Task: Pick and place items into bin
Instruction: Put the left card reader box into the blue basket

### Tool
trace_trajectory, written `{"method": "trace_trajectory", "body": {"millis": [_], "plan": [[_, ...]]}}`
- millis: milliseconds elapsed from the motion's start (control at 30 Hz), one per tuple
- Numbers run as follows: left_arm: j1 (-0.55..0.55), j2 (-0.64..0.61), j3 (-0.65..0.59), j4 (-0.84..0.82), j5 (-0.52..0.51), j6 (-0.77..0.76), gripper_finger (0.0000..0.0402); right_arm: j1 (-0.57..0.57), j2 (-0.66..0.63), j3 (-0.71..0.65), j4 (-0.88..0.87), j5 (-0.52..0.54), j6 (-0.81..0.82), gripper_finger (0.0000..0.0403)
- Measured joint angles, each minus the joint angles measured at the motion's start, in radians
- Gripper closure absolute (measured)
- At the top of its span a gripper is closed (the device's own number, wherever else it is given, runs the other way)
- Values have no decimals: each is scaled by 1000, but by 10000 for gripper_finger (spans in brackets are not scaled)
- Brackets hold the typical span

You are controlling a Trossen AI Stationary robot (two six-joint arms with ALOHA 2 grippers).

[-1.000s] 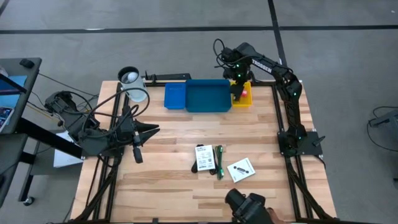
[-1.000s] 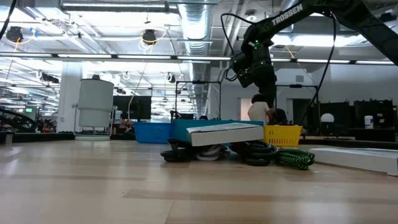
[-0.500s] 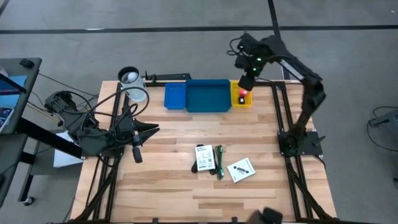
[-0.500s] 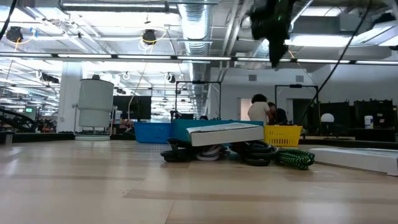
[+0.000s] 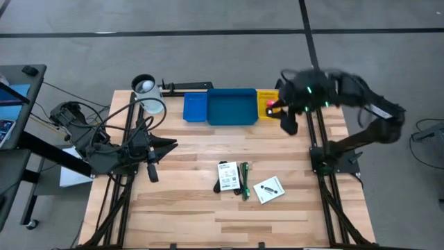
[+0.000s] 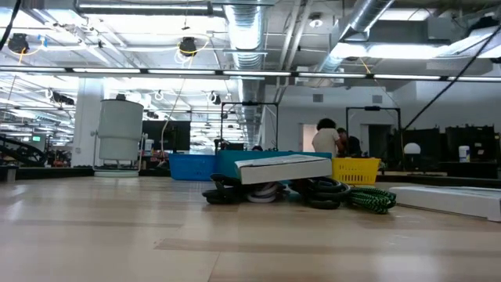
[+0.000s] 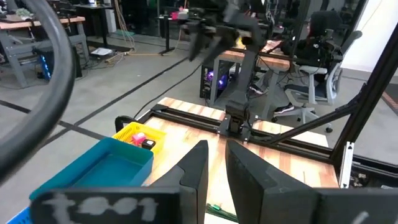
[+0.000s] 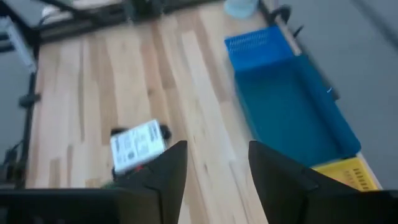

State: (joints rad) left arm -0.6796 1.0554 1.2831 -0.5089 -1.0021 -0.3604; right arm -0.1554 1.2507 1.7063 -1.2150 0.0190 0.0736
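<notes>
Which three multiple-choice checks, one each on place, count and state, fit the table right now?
1. Where is the small red block?
A. small yellow plastic tray
B. wide blue plastic tray
C. bare wood

2. How many white flat printed packets remain on the wooden table?
A. none
B. two
C. four

3. What is the right claw carrying?
A. a packet
B. a cable
C. nothing

Answers: 1 A, red shows inside the yellow tray. 2 B, one packet and another lie apart. 3 C, its own wrist view shows parted fingers with nothing between.

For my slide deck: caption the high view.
Right gripper hangs empty beside the yellow tray holding a red block; packets wait mid-table.
</notes>
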Motion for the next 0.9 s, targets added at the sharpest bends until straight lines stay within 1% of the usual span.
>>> {"method": "trace_trajectory", "body": {"millis": [133, 233, 333, 433, 533, 600, 667, 767, 900], "plan": [[0, 0, 0, -10, 5, -30, 359, 190, -120, -242, 102, 255, 184, 251], [0, 0, 0, -47, 40, -78, 359, 310, -186, -429, 148, 396, 359, 256], [0, 7, 0, -79, 76, -102, 359, 411, -225, -597, 229, 471, 542, 259], [0, 20, 0, -108, 93, -100, 359, 495, -237, -726, 349, 522, 696, 259], [3, 26, 0, -135, 95, -96, 359, 553, -229, -810, 476, 591, 808, 258], [13, 26, 0, -158, 85, -125, 359, 574, -216, -844, 549, 639, 865, 257], [33, 26, 0, -185, 82, -197, 359, 573, -202, -866, 615, 661, 902, 254], [72, 26, 0, -242, 81, -325, 358, 541, -176, -872, 664, 640, 962, 247], [127, 26, -3, -314, 109, -460, 358, 479, -132, -872, 708, 525, 972, 229]]}}
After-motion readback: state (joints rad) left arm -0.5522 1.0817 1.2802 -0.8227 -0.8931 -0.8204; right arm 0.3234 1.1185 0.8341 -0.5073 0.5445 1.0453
